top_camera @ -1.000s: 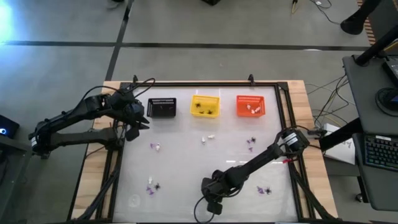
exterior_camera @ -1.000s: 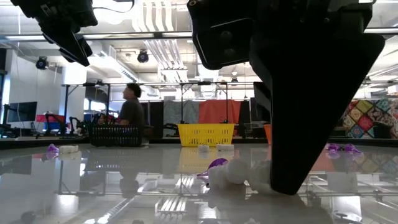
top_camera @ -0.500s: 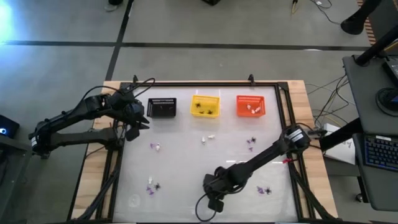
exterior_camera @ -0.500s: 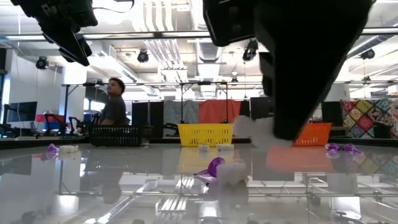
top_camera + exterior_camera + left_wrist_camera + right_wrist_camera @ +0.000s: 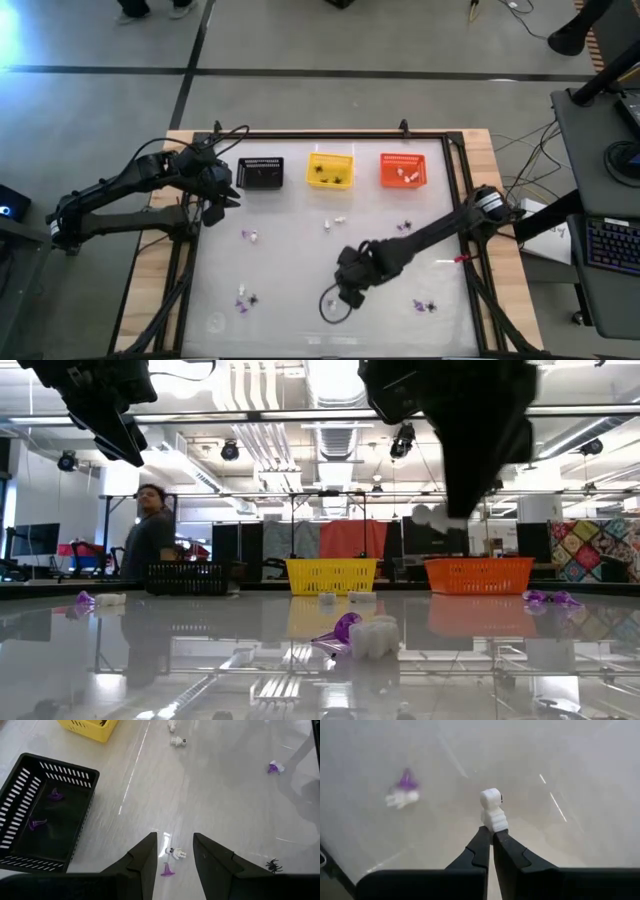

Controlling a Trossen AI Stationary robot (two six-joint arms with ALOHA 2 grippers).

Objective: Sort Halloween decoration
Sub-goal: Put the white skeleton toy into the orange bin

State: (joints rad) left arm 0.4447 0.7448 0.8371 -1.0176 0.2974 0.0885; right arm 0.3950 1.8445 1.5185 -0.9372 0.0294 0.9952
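While the left gripper (image 5: 222, 196) hovers with fingers parted near the black basket (image 5: 261, 173) at the table's (image 5: 300, 250) far left, the right gripper (image 5: 493, 834) pinches a white skeleton figure (image 5: 493, 811) above the table's near middle.

White skeleton trinket (image 5: 493, 812) pinched between closed fingertips of right gripper (image 5: 492, 834), upright, head away from pincer, lifted off table. Purple witch hat (image 5: 407, 780) with white figure (image 5: 400, 798) touching it lies on table beyond pincer, off to one side. Purple, white, black trinkets scattered farther off.
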